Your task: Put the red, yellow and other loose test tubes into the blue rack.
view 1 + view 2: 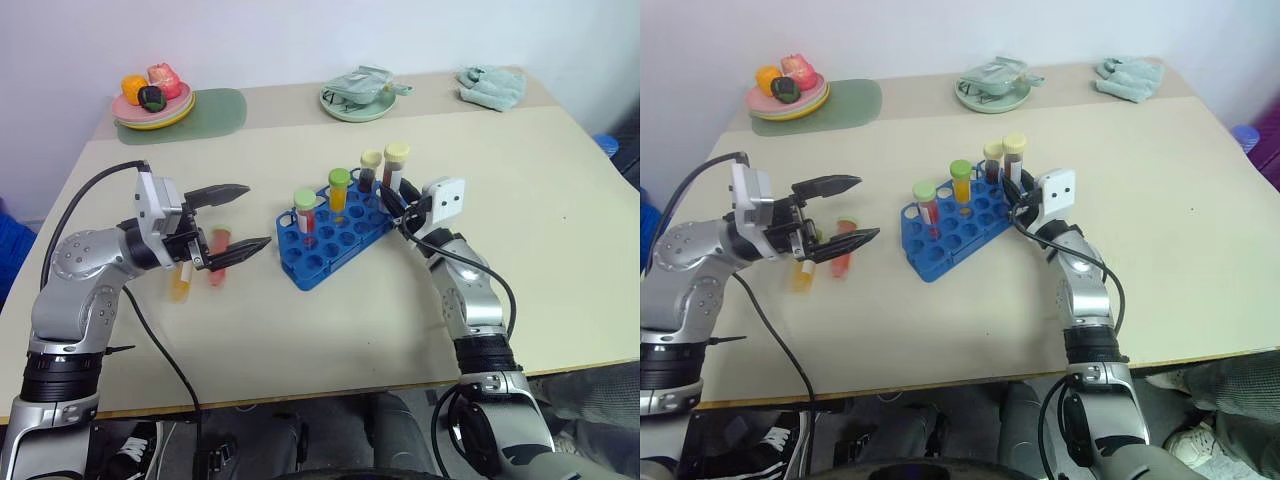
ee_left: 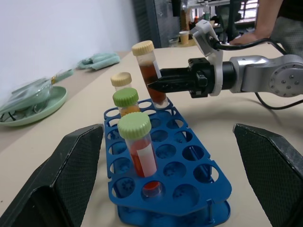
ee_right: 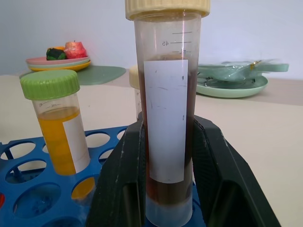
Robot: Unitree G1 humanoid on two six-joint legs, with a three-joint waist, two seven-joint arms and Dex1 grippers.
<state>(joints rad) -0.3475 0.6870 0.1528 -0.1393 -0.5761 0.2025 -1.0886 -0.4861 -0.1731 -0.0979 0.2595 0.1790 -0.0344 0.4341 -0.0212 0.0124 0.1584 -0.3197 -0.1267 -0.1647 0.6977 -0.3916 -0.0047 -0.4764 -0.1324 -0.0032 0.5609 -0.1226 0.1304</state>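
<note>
Your right hand (image 1: 398,203) pinches a clear dark-brown tube with a cream cap (image 1: 394,168), upright over the bright blue plastic rack (image 1: 335,235) on the beige counter (image 1: 300,320). Your left hand (image 1: 243,217) hangs spread above two loose tubes (image 1: 200,268).

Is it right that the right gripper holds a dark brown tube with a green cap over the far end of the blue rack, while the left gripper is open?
Not quite: the cap is cream, not green. The right wrist view shows the right gripper shut on the dark brown tube with its cream cap, at the far end of the blue rack. The left gripper is indeed open.
</note>
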